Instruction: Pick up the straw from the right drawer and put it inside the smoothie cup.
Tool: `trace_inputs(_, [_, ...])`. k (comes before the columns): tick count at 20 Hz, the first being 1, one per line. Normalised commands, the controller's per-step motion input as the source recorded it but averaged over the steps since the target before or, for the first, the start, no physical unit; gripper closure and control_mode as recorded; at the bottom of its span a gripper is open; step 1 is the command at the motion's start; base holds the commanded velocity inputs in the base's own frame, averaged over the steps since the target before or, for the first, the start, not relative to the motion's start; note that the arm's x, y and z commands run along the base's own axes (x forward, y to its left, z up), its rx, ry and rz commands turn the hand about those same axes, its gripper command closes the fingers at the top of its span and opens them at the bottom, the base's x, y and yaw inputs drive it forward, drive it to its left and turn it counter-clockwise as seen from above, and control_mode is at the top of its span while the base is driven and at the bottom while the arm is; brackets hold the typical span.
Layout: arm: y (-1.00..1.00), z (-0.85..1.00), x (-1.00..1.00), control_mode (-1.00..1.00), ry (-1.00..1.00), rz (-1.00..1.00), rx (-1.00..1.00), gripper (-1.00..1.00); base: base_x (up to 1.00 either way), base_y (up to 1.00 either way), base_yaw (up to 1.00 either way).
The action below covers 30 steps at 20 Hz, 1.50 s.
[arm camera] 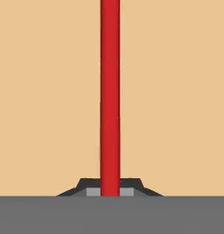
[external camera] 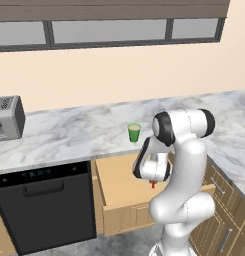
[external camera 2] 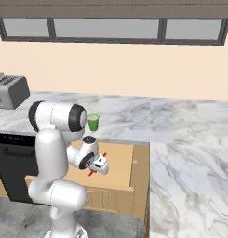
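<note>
- Hand view: thin straight red straw, pinched between the closed end effector tips, over the tan bottom of the open light-wood right drawer.
- Handling, judged: light, stiff, smooth; could slip or pivot; grip nearer mid-length.
- Small green smoothie cup: upright on the marble surface behind the drawer.

Red straw, bright green smoothie cup – tan right drawer, grey-veined white marble counter

A cup stands on the counter near its front edge, directly behind an open drawer. A toaster sits far left on the counter, above a dishwasher left of the drawer
</note>
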Motion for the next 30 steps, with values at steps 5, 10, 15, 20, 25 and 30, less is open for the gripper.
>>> trace_inputs(5, [0.0, 0.7, -0.09, -1.0, 0.06, -0.02, 0.0, 1.0, 0.0, 0.0, 0.0])
trace_inputs(10, [0.01, 0.95, 0.0, -1.0, 0.06, -0.03, 0.01, 1.0, 0.0, 0.0, 0.0])
trace_inputs(15, [0.05, 1.0, 0.02, -1.0, 0.1, -0.03, 0.05, 1.0, 0.0, 0.0, 0.0])
trace_inputs(20, [0.01, 0.99, 0.01, -1.0, 0.17, -0.01, 0.04, 1.0, 0.0, 0.0, 0.0])
trace_inputs(25, [0.0, 0.89, 0.0, -1.0, 0.02, 0.0, 0.0, 1.0, 0.0, 0.0, 0.0])
trace_inputs(30, [0.0, 0.72, 0.0, -1.0, -0.05, 0.06, 0.0, 1.0, 0.0, 0.0, 0.0])
